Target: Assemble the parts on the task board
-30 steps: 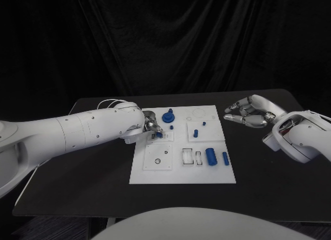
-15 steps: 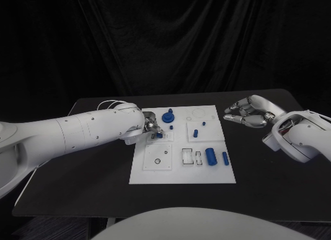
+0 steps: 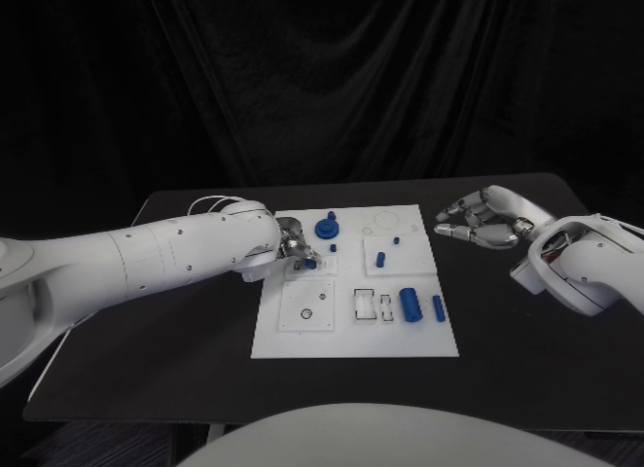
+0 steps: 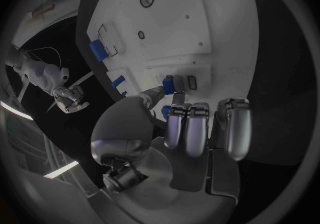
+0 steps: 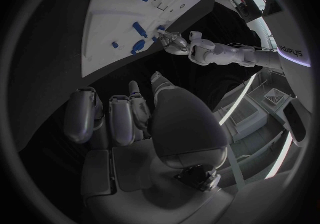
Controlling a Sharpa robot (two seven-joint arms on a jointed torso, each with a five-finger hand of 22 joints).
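Pinching a small blue part (image 4: 168,84) between thumb and fingertip, I hold my left hand (image 3: 296,247) over the left side of the white task board (image 3: 353,336), near its far end. The part looks light, stiff and smooth, likely slippery, so I judge a grip across its short sides safest. It is short and blocky; its long axis seems to run roughly along the board's length, though I cannot tell for sure. My right hand (image 3: 483,219) hovers over the black table (image 3: 168,350) just beside the board's right far corner, fingers loosely curled and apart, holding nothing. Two blue cylinders (image 3: 410,300) lie lengthwise near the board's right edge.
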